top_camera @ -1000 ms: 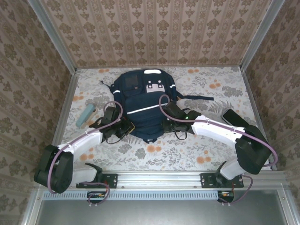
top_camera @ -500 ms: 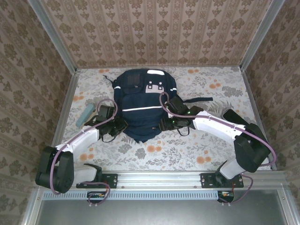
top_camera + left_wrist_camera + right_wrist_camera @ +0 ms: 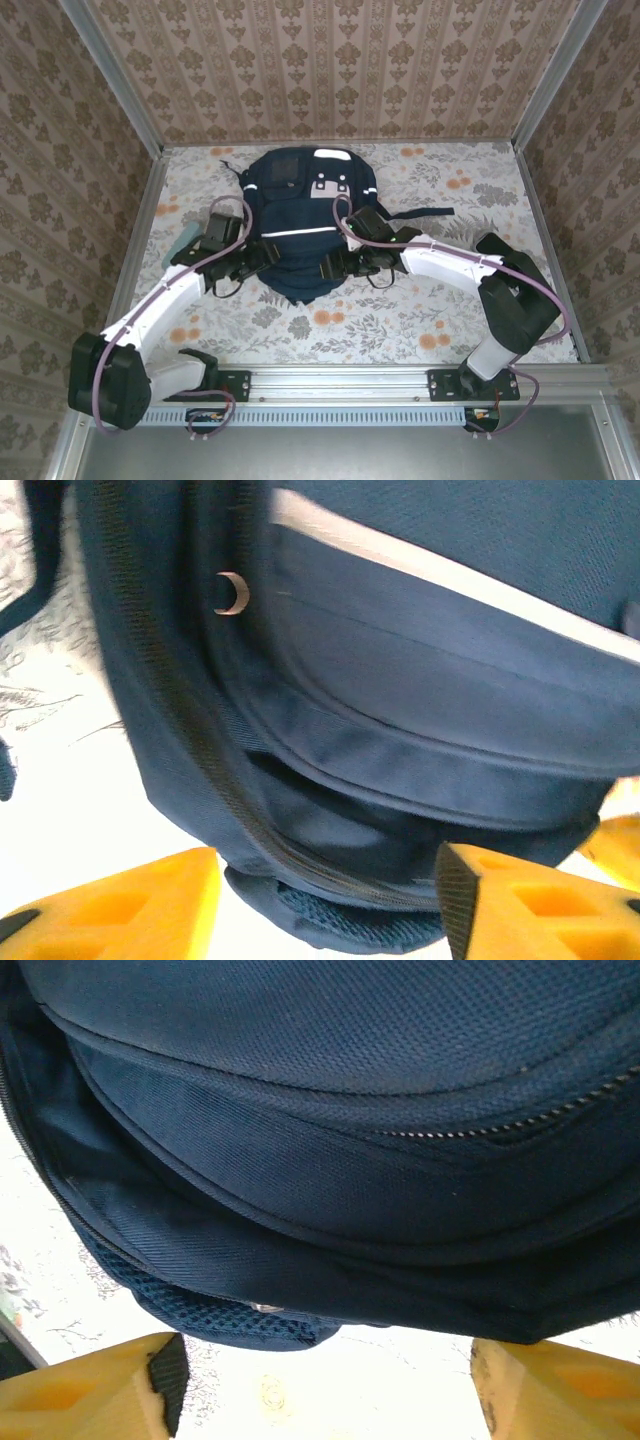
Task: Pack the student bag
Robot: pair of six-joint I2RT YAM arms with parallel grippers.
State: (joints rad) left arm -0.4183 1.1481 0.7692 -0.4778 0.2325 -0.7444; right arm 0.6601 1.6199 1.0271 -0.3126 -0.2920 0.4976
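The navy student bag (image 3: 305, 205) lies flat in the middle of the table, its grey-white patches at the far end and a white stripe across it. My left gripper (image 3: 257, 262) sits at the bag's lower left side. In the left wrist view it (image 3: 325, 920) is open, with the bag's (image 3: 420, 680) zippered bottom edge between the yellow fingers (image 3: 120, 910). My right gripper (image 3: 335, 267) is at the lower right side. It (image 3: 325, 1400) is also open, with bare table between its fingers (image 3: 560, 1390) and the bag's (image 3: 350, 1110) mesh edge just ahead.
A teal oblong item (image 3: 184, 243) lies left of the bag, partly behind the left arm. A dark flat object (image 3: 490, 243) lies to the right by the right arm's elbow. A bag strap (image 3: 420, 211) trails right. Patterned walls enclose the table.
Both grippers have moved slightly to the left along the bag's lower sides. The bag's lower end has shifted slightly to the left.
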